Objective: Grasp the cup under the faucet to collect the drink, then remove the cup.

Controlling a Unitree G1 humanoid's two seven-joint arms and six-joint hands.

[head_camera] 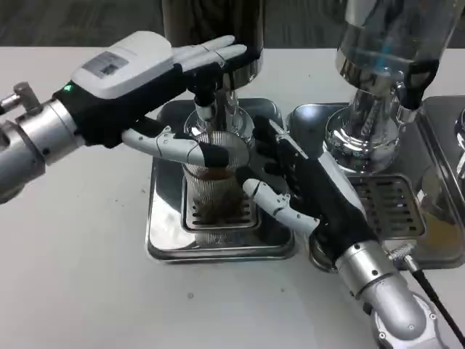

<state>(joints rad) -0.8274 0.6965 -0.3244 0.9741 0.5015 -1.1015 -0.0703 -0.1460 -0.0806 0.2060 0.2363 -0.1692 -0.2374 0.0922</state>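
A clear ribbed cup point(216, 190) stands on the grate of the left drip tray point(163, 240), right under the faucet point(205, 109). A little brown drink shows inside it. My right hand point(309, 189) is open at the cup from the right, thumb point(265, 198) against its front and dark fingers point(275, 142) reaching behind it. My left hand point(123, 76) is above and to the left, its straight fingers point(218, 54) lying across the top of the faucet and its thumb point(171, 144) stretched out by the cup's rim. It holds nothing.
The chrome dispenser column point(240, 69) rises behind the cup. A second dispenser point(378, 80) with its own drip tray point(396, 211) stands to the right, close behind my right forearm. Bare white table point(80, 291) lies at the front left.
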